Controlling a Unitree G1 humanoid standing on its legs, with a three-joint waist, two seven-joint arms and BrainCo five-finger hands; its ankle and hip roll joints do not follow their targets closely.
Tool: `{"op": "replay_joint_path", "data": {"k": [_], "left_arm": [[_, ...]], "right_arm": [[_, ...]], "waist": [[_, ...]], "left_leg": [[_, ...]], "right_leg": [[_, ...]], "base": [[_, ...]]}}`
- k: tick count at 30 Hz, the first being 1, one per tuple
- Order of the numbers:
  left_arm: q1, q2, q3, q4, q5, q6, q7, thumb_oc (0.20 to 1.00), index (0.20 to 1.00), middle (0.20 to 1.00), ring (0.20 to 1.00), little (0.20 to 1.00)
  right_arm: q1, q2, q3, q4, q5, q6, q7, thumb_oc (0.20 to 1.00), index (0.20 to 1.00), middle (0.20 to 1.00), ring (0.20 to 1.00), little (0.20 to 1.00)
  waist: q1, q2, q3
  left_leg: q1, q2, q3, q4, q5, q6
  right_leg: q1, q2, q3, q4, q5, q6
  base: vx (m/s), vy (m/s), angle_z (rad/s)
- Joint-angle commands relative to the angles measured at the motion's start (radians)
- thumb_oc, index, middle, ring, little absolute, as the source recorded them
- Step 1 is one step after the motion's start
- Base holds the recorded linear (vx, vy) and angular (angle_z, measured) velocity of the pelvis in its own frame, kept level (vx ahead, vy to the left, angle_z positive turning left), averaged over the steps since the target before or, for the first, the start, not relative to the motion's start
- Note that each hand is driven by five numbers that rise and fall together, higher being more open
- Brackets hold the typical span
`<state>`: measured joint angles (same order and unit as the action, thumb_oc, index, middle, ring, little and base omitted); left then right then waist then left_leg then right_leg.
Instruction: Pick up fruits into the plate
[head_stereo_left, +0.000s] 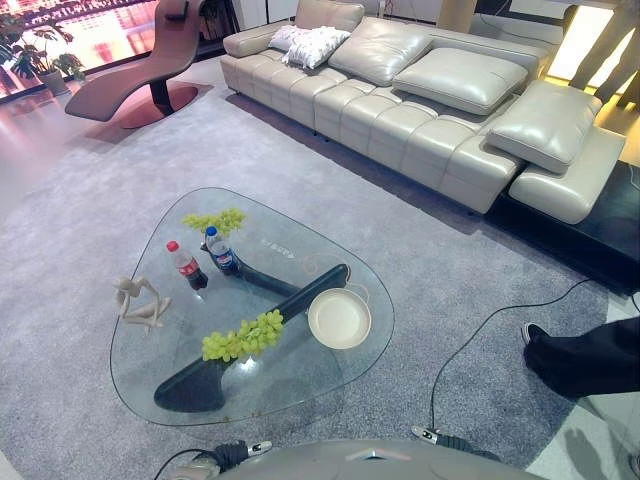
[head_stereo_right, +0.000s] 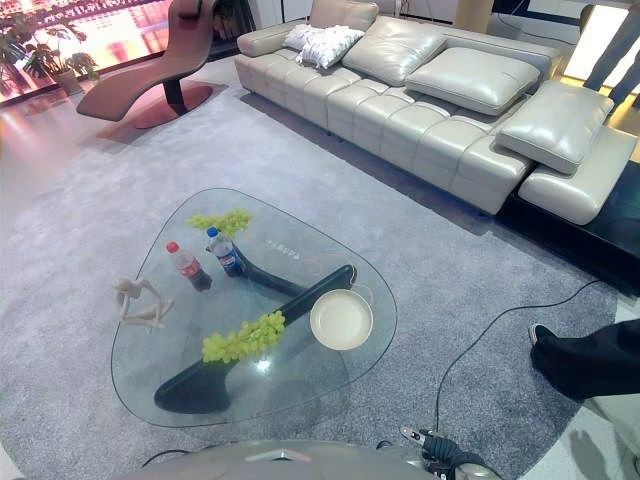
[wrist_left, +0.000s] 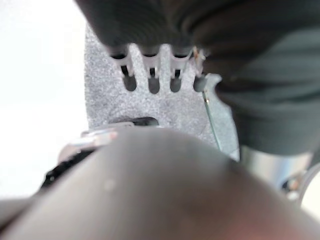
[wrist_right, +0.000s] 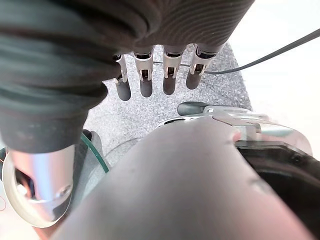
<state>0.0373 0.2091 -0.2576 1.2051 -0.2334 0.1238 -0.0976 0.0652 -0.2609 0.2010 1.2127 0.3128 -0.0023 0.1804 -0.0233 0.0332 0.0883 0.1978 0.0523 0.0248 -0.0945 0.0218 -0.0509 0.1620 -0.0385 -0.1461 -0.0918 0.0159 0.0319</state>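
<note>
Nothing done yet: plate (head_stereo_left: 339, 319) empty, both grape bunches (head_stereo_left: 243, 336) (head_stereo_left: 214, 220) left of plate; left hand (wrist_left: 152, 75) and right hand (wrist_right: 155, 75) hanging relaxed, empty.

table (head_stereo_left: 150, 385) on rug (head_stereo_left: 80, 230), sofa (head_stereo_left: 420, 120) behind it | plate (head_stereo_left: 339, 319) at table's right edge | near grapes (head_stereo_left: 243, 337) just left of plate | far grapes (head_stereo_left: 215, 220) at back | two bottles (head_stereo_left: 187, 265) between the bunches, side by side | figurine (head_stereo_left: 138, 301) at left edge | lounge chair (head_stereo_left: 150, 60) far back left | person's leg (head_stereo_left: 585, 358) right of table
</note>
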Motion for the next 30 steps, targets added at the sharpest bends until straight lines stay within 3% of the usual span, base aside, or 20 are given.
{"op": "replay_joint_path", "data": {"k": [1,11,18,30], "left_arm": [[-0.07,-0.01,0.005,0.063,0.034,-0.026,0.026,1.0,1.0,1.0,1.0,1.0],[-0.085,-0.002,0.009,0.057,0.016,-0.034,0.053,1.0,1.0,1.0,1.0,1.0],[-0.077,0.005,0.002,0.057,0.059,-0.041,0.05,1.0,1.0,1.0,1.0,1.0],[-0.089,0.022,-0.041,0.06,0.207,-0.073,0.132,1.0,1.0,1.0,1.0,1.0]], "right_arm": [[-0.071,0.059,0.031,0.027,-0.004,-0.014,0.002,1.0,1.0,1.0,1.0,1.0],[-0.085,0.046,0.037,0.025,-0.001,-0.008,0.005,1.0,1.0,1.0,1.0,1.0],[-0.084,0.036,0.036,0.03,-0.005,-0.004,0.011,1.0,1.0,1.0,1.0,1.0],[-0.089,0.011,0.032,0.073,-0.032,-0.027,0.044,1.0,1.0,1.0,1.0,1.0]], "waist": [[0.008,-0.038,0.031],[0.006,-0.028,0.046],[0.005,-0.023,0.052],[-0.005,-0.011,0.064]], "left_leg": [[0.02,-0.076,0.032,0.007,-0.127,0.063],[0.01,-0.076,0.033,0.013,-0.124,0.064],[0.011,-0.078,0.029,0.015,-0.124,0.064],[-0.003,-0.075,0.035,0.017,-0.12,0.061]], "right_leg": [[0.007,-0.028,0.07,0.051,-0.051,0.051],[-0.009,-0.028,0.072,0.065,-0.055,0.05],[-0.007,-0.029,0.071,0.066,-0.056,0.048],[-0.023,-0.024,0.081,0.063,-0.054,0.047]], "base": [[0.0,0.0,0.0],[0.0,0.0,0.0],[0.04,0.003,0.01],[0.04,-0.005,-0.01]]}}
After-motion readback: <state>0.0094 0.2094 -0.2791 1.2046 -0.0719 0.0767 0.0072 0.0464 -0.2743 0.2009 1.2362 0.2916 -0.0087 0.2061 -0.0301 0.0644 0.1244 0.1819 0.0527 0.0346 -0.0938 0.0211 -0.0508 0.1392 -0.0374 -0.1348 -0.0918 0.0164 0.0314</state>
